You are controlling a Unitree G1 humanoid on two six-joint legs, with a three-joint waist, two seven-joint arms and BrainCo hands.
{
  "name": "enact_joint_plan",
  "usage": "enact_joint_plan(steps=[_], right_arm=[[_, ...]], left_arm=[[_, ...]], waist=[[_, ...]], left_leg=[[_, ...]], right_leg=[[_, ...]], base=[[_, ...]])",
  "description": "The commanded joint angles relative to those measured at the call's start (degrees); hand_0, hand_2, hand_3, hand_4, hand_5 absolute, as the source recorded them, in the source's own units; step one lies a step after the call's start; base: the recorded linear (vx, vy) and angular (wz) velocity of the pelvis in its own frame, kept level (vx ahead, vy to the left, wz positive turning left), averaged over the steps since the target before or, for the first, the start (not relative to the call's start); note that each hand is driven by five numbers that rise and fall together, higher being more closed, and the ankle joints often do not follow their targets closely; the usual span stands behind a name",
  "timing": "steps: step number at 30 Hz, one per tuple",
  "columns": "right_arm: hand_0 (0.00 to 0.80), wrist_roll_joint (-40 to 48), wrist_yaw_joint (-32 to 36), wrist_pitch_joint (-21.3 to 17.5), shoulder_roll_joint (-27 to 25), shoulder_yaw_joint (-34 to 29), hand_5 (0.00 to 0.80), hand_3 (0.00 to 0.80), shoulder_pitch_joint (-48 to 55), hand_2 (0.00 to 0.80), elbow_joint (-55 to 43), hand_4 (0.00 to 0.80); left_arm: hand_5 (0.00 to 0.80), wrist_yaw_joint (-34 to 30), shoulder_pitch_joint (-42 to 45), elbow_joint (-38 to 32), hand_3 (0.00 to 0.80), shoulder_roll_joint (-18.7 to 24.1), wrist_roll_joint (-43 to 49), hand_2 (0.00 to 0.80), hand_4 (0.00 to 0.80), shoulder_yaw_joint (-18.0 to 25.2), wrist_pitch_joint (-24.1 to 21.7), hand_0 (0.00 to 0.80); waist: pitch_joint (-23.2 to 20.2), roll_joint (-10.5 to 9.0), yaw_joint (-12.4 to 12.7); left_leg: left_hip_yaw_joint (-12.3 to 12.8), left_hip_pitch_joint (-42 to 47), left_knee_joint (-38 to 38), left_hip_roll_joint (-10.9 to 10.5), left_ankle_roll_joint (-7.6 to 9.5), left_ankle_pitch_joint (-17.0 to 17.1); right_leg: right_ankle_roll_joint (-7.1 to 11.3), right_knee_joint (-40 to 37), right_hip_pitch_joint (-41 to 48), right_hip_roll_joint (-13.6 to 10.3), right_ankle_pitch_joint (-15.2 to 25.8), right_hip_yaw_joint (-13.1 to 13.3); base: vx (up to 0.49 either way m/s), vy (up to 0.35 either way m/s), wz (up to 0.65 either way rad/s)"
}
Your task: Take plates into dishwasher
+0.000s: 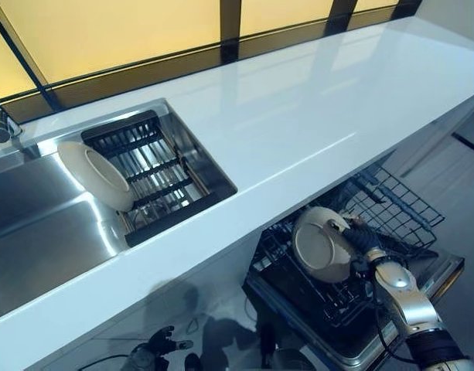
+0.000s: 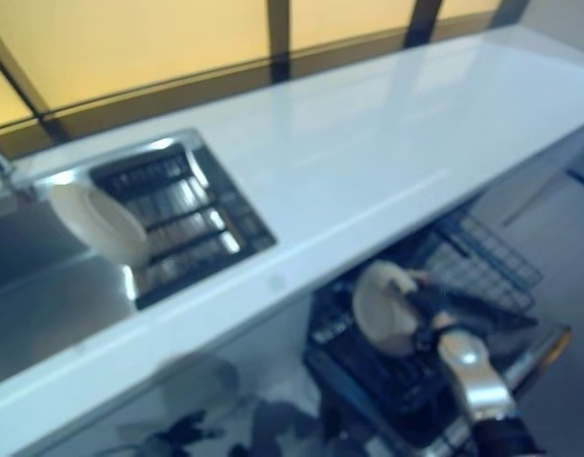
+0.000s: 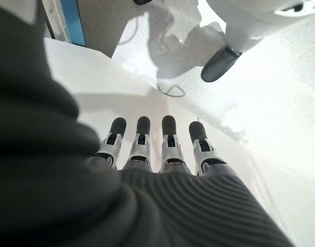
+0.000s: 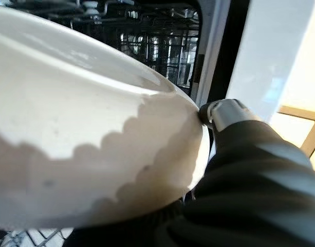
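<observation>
- Down by the floor under the counter, my left hand (image 3: 157, 149) hangs idle with its fingers straight and relaxed, holding nothing, well apart from any plate.
- Just beyond it and to my right, my right hand (image 1: 359, 236) holds a cream plate (image 1: 322, 246) above the pulled-out dishwasher rack (image 1: 391, 201); a fingertip hooks over the rim, so I judge the hand is clamped on it.
- The plate stands on edge, tilted, its face turned toward my left and its lower rim close over the rack's wires; I cannot tell whether it touches them yet.
- What the next move turns on, as I judge it: the rack lies straight below the held plate, so the rim must line up with a gap between the wires before I lower it.
- Farther off, up in the sink (image 1: 43, 232), a second plate (image 1: 97, 176) leans on edge against the drying rack (image 1: 155, 174), nearer my left arm than my right.
</observation>
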Motion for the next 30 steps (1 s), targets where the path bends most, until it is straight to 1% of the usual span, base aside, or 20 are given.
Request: enact_joint_plan(steps=[1, 12, 21, 25, 30], right_arm=[[0.8, -3.83, -4.32, -1.9, 0.74, -0.04, 0.8, 0.8, -7.6, 0.8, 0.02, 0.8], [0.8, -12.77, -10.21, -2.47, 1.89, 3.91, 0.8, 0.8, -9.95, 0.8, 3.98, 0.8], [0.8, -20.74, -11.06, -1.19, 1.41, 7.85, 0.8, 0.8, -11.28, 0.8, 10.07, 0.8], [0.8, -22.31, -11.46, -1.71, 1.77, 9.65, 0.8, 0.8, -11.24, 0.8, 13.81, 0.8], [0.8, -22.53, -13.17, -1.08, 3.11, 11.71, 0.8, 0.8, -11.76, 0.8, 17.69, 0.8]], left_arm=[[0.0, 0.58, -3.24, 0.12, 0.0, 0.48, -1.04, 0.0, 0.0, -2.62, -0.01, 0.0], [0.0, 0.68, -4.81, -0.78, 0.0, -0.26, -1.62, 0.0, 0.0, -3.72, 0.14, 0.0], [0.0, 0.75, -6.09, -1.62, 0.0, -0.05, -1.95, 0.0, 0.0, -4.62, 0.67, 0.0], [0.0, 0.62, -6.27, -1.97, 0.0, -0.02, -2.07, 0.0, 0.0, -4.91, 0.61, 0.0], [0.0, 0.63, -6.69, -2.17, 0.0, -0.2, -2.47, 0.0, 0.0, -5.46, 0.72, 0.0]], waist=[[1.81, -0.18, 0.99], [3.26, 0.51, 1.61], [4.32, 0.87, 2.13], [4.63, 1.08, 2.55], [4.99, 1.38, 3.15]], left_leg=[[-1.52, -2.49, -0.12, -1.79, 2.68, -0.04], [-2.42, -3.49, -0.12, -2.21, 2.67, 0.18], [-2.39, -4.16, -0.1, -2.51, 2.79, 0.24], [-2.65, -4.23, 0.14, -2.54, 2.91, 0.1], [-3.19, -4.38, 0.12, -2.68, 2.98, 0.05]], right_leg=[[1.37, 1.74, 1.01, 1.98, -4.05, 1.46], [1.26, 2.3, 0.03, 1.72, -4.29, 0.84], [1.41, 3.43, -0.99, 1.32, -4.61, -0.08], [1.37, 3.95, -1.08, 1.12, -4.89, -0.36], [1.35, 4.36, -1.07, 0.93, -5.17, -0.89]], base=[[-0.018, -0.002, 0.1], [-0.012, 0.004, 0.05], [-0.004, 0.002, 0.02], [0.006, 0.003, 0.04], [0.005, -0.001, 0.09]])
